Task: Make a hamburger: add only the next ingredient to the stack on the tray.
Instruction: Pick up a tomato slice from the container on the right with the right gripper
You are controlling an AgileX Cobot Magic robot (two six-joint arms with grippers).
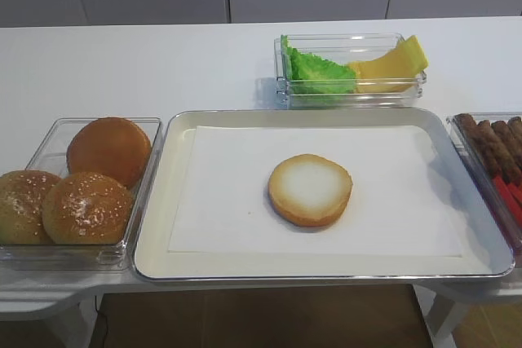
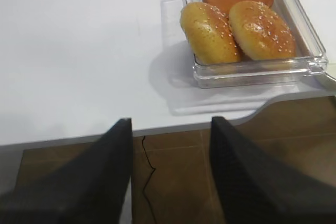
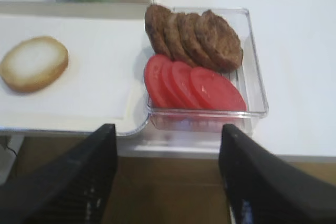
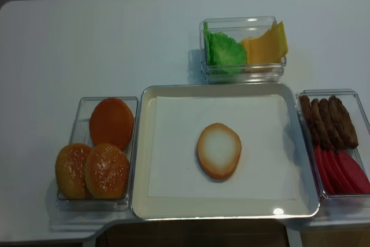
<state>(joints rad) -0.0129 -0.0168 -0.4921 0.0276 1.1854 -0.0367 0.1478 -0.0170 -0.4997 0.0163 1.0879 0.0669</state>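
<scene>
The stack is a single bun half (image 1: 310, 189) (image 4: 219, 150) (image 3: 34, 62), pale cut face up, in the middle of the paper-lined silver tray (image 1: 155, 258) (image 4: 139, 201). Several red tomato slices (image 3: 194, 85) (image 4: 341, 172) (image 1: 510, 197) lean in a row in the front half of a clear container right of the tray. My right gripper (image 3: 168, 129) hangs open and empty in front of the table edge, just short of that container. My left gripper (image 2: 170, 121) is open and empty too, off the front edge, left of the bun box. Neither gripper shows in the exterior views.
Brown patties (image 3: 194, 35) (image 4: 329, 121) fill the back half of the tomato container. A clear box of domed bun halves sits left of the tray. Behind the tray, a container holds lettuce (image 1: 318, 71) and cheese (image 4: 263, 44).
</scene>
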